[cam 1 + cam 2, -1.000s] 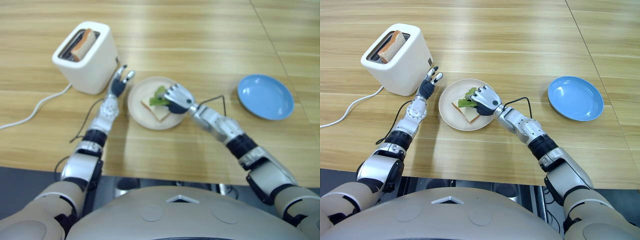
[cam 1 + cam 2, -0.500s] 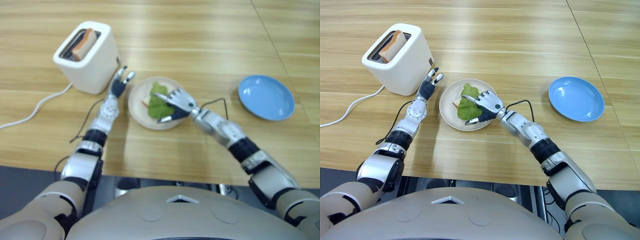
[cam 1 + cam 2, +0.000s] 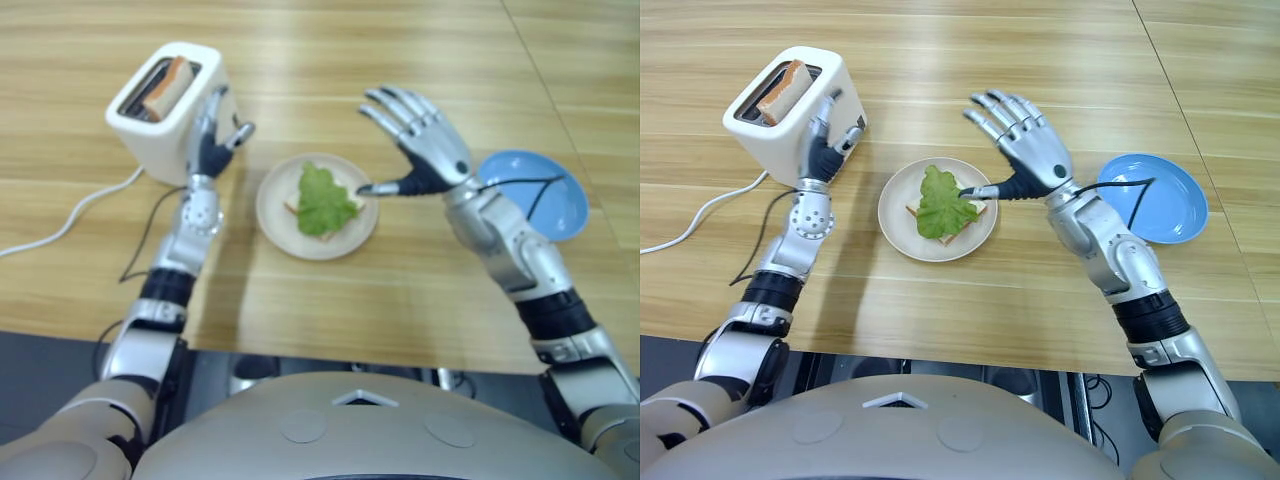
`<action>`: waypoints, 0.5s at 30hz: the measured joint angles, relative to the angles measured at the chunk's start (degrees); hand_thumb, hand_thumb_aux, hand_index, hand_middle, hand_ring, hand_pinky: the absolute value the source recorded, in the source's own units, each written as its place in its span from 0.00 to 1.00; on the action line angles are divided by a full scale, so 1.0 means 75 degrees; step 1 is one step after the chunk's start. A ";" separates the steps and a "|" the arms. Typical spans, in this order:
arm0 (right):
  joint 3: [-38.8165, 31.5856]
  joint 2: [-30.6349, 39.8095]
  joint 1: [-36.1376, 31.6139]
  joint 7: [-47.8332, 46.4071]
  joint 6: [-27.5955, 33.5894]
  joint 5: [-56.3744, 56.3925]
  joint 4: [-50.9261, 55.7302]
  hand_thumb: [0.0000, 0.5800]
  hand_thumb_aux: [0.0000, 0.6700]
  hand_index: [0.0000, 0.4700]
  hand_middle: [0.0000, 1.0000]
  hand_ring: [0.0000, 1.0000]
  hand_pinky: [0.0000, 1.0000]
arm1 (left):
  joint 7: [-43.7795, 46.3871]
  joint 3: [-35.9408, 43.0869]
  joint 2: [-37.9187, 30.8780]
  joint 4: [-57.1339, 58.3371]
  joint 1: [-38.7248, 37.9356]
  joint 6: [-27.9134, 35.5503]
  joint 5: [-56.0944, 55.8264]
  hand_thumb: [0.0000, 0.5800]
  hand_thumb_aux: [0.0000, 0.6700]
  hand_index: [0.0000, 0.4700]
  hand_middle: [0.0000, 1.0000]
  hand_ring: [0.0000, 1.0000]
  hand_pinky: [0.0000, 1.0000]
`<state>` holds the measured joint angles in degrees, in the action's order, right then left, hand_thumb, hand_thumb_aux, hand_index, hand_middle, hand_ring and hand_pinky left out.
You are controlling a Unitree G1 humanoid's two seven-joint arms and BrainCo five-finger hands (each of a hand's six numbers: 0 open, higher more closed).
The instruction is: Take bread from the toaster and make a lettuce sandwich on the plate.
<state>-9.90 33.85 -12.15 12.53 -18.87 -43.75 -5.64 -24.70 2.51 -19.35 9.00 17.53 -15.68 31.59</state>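
A white toaster (image 3: 790, 120) stands at the back left with one slice of bread (image 3: 780, 88) sticking up from its slot. On the round beige plate (image 3: 937, 240) lies a bread slice (image 3: 955, 224) with a green lettuce leaf (image 3: 939, 203) spread over it. My left hand (image 3: 823, 143) is raised beside the toaster's right face, fingers extended and holding nothing. My right hand (image 3: 1024, 146) hovers above the table just right of the plate, fingers spread wide and empty.
An empty blue plate (image 3: 1156, 196) lies at the right, partly behind my right forearm. The toaster's white cord (image 3: 700, 218) trails left across the wooden table. Thin black cables run along both of my arms.
My right hand let go of the lettuce on the bread, opened wide and lifted up and to the right. My left hand rose higher toward the toaster's side.
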 measured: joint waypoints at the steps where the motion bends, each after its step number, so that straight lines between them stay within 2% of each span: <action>1: 0.0111 -0.0061 0.0045 0.0004 0.0002 0.0154 0.0052 0.00 0.00 0.00 0.00 0.00 0.00 | -0.0034 -0.0160 -0.0070 -0.0651 -0.0096 0.0230 0.0261 0.00 0.00 0.00 0.00 0.00 0.00; 3: 0.0192 -0.0297 0.0064 0.0017 -0.0014 0.0446 0.0288 0.00 0.00 0.00 0.00 0.00 0.00 | -0.0007 -0.0429 -0.0286 -0.1516 -0.0114 0.0791 0.0729 0.00 0.00 0.00 0.00 0.00 0.00; 6: 0.0191 -0.0569 0.0128 0.0032 -0.0069 0.0699 0.0775 0.00 0.00 0.00 0.00 0.00 0.00 | 0.0185 -0.0581 -0.0657 -0.1680 -0.0079 0.1652 0.1399 0.00 0.00 0.00 0.00 0.00 0.00; 11: 0.0175 -0.0764 0.0226 0.0058 -0.0156 0.0841 0.1308 0.00 0.00 0.00 0.00 0.00 0.00 | 0.0494 -0.0616 -0.1247 -0.0343 0.0373 0.3096 0.2065 0.00 0.00 0.00 0.00 0.00 0.00; 15: 0.0174 -0.0778 0.0218 0.0067 -0.0238 0.0844 0.1425 0.00 0.00 0.00 0.00 0.00 0.00 | 0.0638 -0.0559 -0.1453 0.0739 0.0699 0.3635 0.2115 0.00 0.00 0.00 0.00 0.00 0.00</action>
<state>-8.59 28.02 -10.52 13.03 -20.66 -37.42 5.05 -19.91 -1.68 -30.25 14.54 22.77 11.58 47.45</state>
